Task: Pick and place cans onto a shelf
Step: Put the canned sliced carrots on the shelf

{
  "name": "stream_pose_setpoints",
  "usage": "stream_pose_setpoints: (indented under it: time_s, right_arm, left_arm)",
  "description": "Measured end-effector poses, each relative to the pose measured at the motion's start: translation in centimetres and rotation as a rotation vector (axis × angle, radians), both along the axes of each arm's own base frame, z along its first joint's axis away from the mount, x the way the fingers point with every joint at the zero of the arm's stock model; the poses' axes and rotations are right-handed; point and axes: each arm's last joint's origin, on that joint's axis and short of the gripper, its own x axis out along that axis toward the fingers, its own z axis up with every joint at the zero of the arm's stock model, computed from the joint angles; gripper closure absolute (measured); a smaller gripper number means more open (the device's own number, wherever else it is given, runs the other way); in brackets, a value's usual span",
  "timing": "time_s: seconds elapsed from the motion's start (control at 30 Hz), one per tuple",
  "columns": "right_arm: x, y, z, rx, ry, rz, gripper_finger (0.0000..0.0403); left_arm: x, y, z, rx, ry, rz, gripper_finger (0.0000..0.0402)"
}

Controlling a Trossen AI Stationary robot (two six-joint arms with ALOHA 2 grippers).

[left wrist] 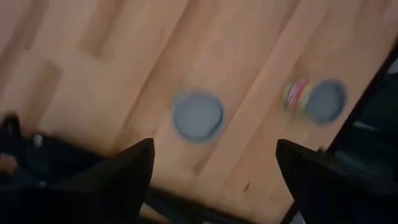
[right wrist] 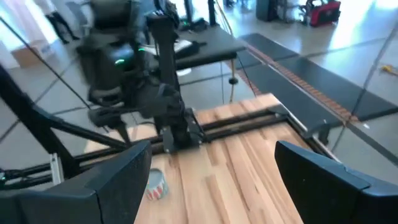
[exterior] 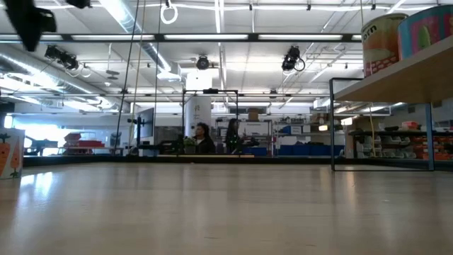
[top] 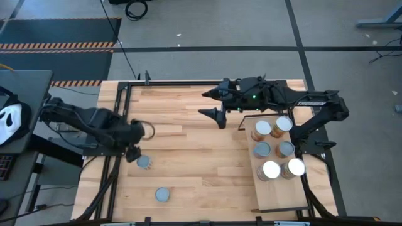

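Note:
Two silver-grey cans stand on their bases on the tabletop at the near left: one [top: 145, 162] just beside my left gripper [top: 133, 152], the other [top: 162, 194] nearer the front edge. Both show in the left wrist view [left wrist: 197, 116] [left wrist: 323, 101]. My left gripper [left wrist: 211, 180] is open and empty, above and next to the first can. Several cans [top: 262, 149] stand on the pale shelf board [top: 276, 194] at the right. My right gripper [top: 212, 105] is open and empty, above the table's far middle, pointing toward the left arm.
A black metal frame [top: 119, 94] runs along the table's left and far edges. In the low view the shelf [exterior: 396, 83] sits raised at the right with cans [exterior: 382, 39] on it. Bare tabletop [top: 195, 150] lies between the arms.

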Motion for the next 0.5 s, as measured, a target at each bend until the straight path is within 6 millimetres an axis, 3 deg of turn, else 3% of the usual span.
stream_pose_setpoints:
  time_s: [0.27, 0.5]
  right_arm:
    - [2.6, 3.1, -2.3, 0.059, 0.04, 0.012, 0.0054]
    - [4.1, 6.0, -4.2, 0.1, 0.073, 0.01, 0.0054]
  left_arm:
    - [-1.7, -4.2, -4.2, -0.008, 0.12, -0.129, 0.0108]
    - [-3.6, -6.3, -7.6, 0.039, 0.133, -0.206, 0.0196]
